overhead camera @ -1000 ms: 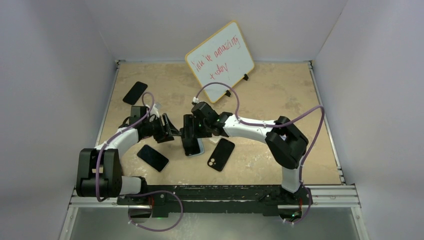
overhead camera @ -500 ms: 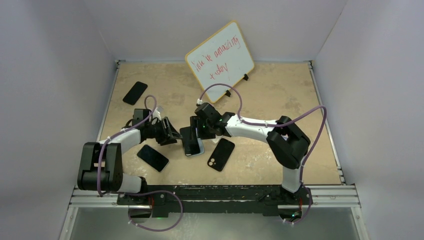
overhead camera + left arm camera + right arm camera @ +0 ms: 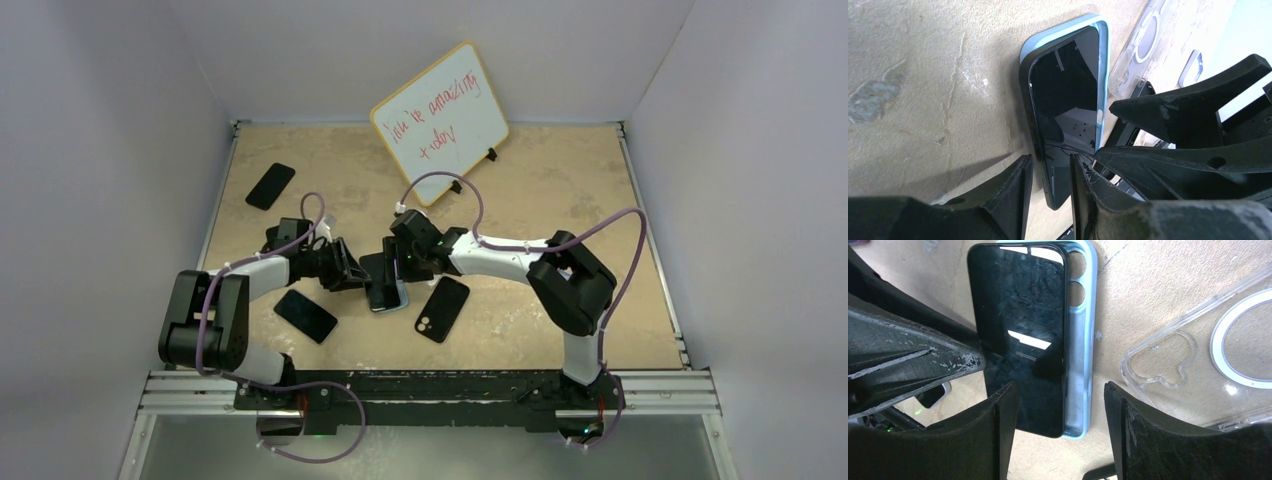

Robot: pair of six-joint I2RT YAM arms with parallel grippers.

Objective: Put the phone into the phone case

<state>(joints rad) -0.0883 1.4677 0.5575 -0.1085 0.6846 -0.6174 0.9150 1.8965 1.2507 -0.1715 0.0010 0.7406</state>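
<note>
A black phone (image 3: 1020,335) lies askew on a light blue case (image 3: 1083,340), shifted to one side so the case's inner wall and camera holes show. In the top view the pair (image 3: 385,288) sits mid-table between both grippers. My left gripper (image 3: 1050,187) is narrowly open, its fingers either side of the phone's (image 3: 1065,100) near corner, with a small gap on the left. The case rim (image 3: 1104,75) shows beyond. My right gripper (image 3: 1060,440) is partly open, straddling the near end of phone and case without touching them.
A clear case with a white ring (image 3: 1218,335) lies right beside the blue one. Black phones lie at the front left (image 3: 306,315) and back left (image 3: 270,185), a black phone case at the front centre. A whiteboard (image 3: 440,120) stands at the back.
My left gripper has moved right, up to the phone's edge. My right gripper has shifted slightly and stays over the phone and case.
</note>
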